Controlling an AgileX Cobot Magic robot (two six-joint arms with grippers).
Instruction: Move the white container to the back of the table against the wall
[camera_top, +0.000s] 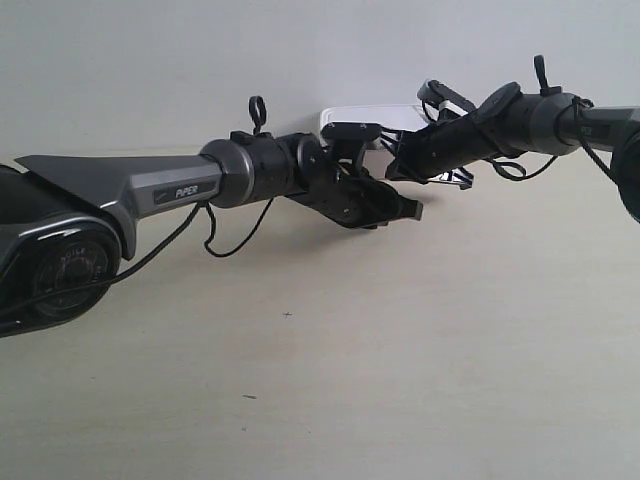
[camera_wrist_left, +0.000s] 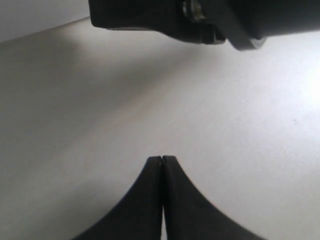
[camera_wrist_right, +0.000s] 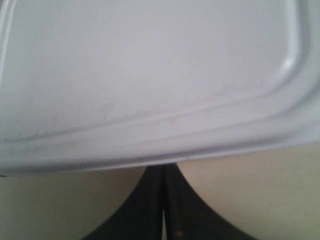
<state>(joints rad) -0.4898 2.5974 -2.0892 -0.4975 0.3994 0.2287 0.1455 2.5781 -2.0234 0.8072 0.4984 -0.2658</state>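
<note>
The white container (camera_top: 372, 118) lies at the back of the table (camera_top: 400, 360), close to the wall (camera_top: 200, 60), and both arms partly hide it. In the right wrist view its lid (camera_wrist_right: 150, 75) fills the upper frame. My right gripper (camera_wrist_right: 163, 166) is shut, its tips touching the container's near rim and holding nothing. It belongs to the arm at the exterior view's right (camera_top: 396, 158). My left gripper (camera_wrist_left: 162, 159) is shut and empty over bare table. It sits on the arm at the exterior view's left (camera_top: 413, 210), in front of the container.
The right arm's dark body (camera_wrist_left: 200, 20) crosses just ahead of the left gripper. Loose black cables (camera_top: 235, 235) hang under the arm at the exterior view's left. A strip of wall (camera_wrist_left: 30, 15) shows in the left wrist view.
</note>
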